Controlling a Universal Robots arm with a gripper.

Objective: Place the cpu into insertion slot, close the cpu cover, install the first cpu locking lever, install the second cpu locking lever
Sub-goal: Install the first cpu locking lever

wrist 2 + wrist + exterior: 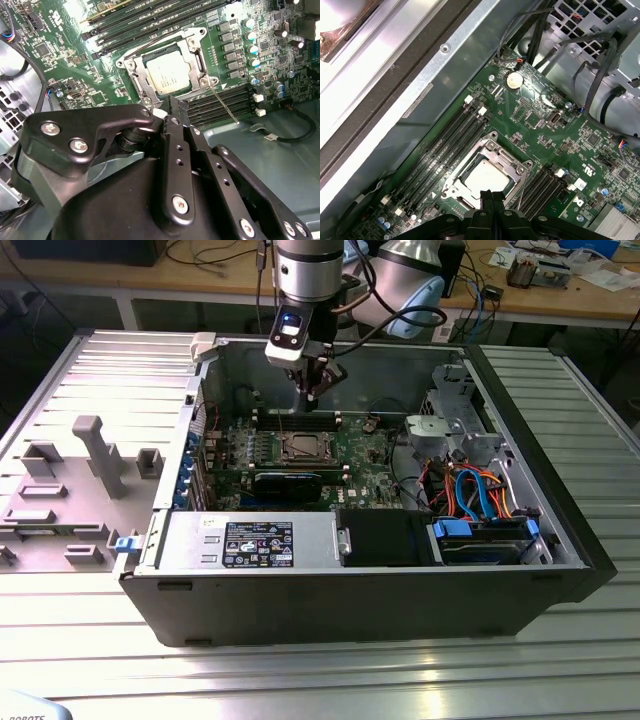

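1. The small, flat, silver-grey square cpu (pixel 167 75) lies on the green circuit board (pixel 540 131), under the thin silvery cover frame (pixel 196 59).
2. The black claw (pixel 490 195) hovers near it, pressed together and empty.
3. The chip looks light and fragile; hold its edges.

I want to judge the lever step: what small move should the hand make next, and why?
Probably shift the hand sideways to the thin locking lever and start pressing it down. The cpu sits seated under the closed cpu cover, while that lever sticks out free beside the hand's shut tips.
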